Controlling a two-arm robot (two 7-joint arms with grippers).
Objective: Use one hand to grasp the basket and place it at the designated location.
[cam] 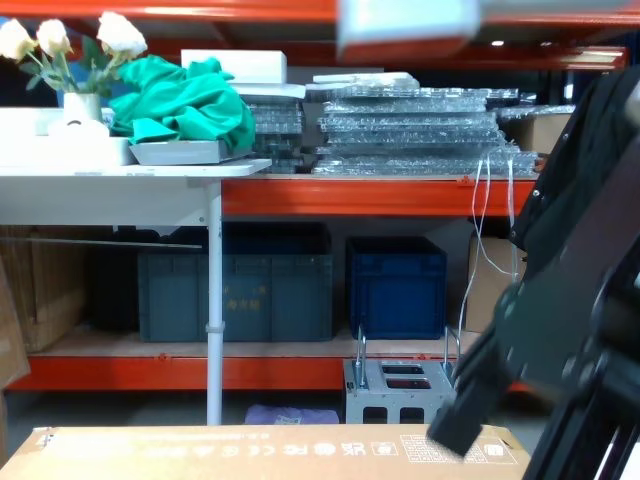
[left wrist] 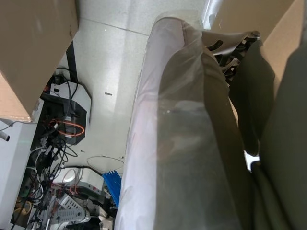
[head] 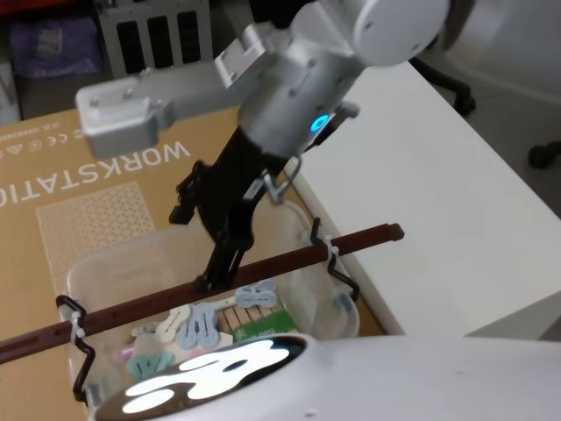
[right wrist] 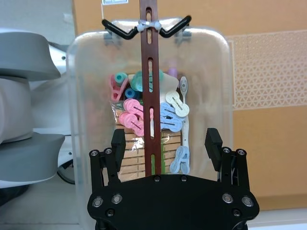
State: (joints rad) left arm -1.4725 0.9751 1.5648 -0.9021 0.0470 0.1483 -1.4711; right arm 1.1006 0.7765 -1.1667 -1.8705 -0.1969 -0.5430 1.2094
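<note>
Basket sits on the cardboard box, just beside the white surface. Probably light: thin clear tub with only pegs and other small items inside. Walls likely flex, so skip the rim. Take the reddish-brown bar handle near mid-span. It looks stiff but hangs on ties and black wire clips, so expect swing if gripped off-centre. Right claw is released above the tub, one finger either side of the bar, apparently not touching it. The bar runs slightly off-centre in the gap.
</note>
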